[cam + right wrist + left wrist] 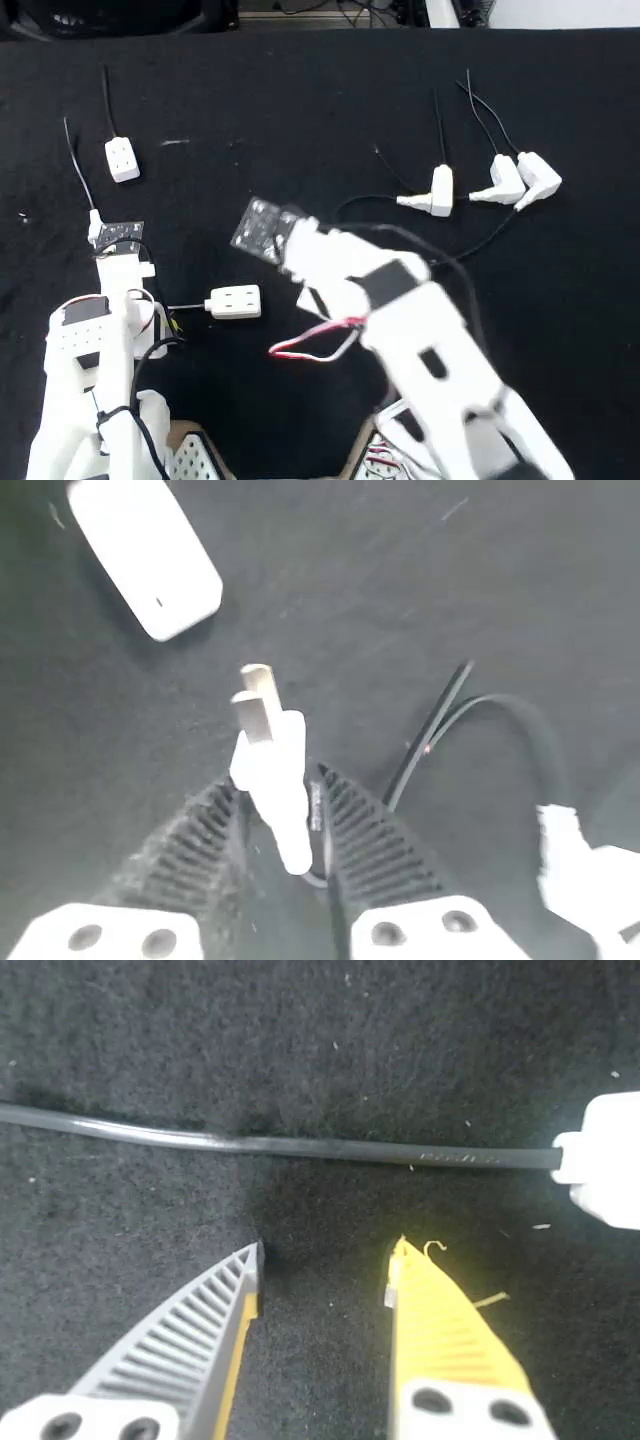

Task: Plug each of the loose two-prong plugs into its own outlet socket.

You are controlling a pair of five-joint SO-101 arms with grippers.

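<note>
My right gripper (275, 785) is shut on a white two-prong plug (270, 760), whose prongs point away from the wrist toward a white outlet socket (145, 555) lying on the black cloth. In the high view this arm (265, 230) is at mid-table. My left gripper (325, 1260) stands open just above the cloth, its grey and yellow fingers short of a black cable (280, 1145) that ends in a white piece (610, 1165). It sits at the left (112, 238). Two sockets (122, 158) (235, 301) lie at the left. Three loose plugs (435, 192) (505, 182) (540, 178) lie at the right.
Thin black cables trail from the plugs and sockets toward the table's far edge. A red and white wire loop (310, 345) hangs off the right arm. Another white piece with a cable stub (590, 870) lies beside the right gripper. Open black cloth (300, 110) stretches across the far middle.
</note>
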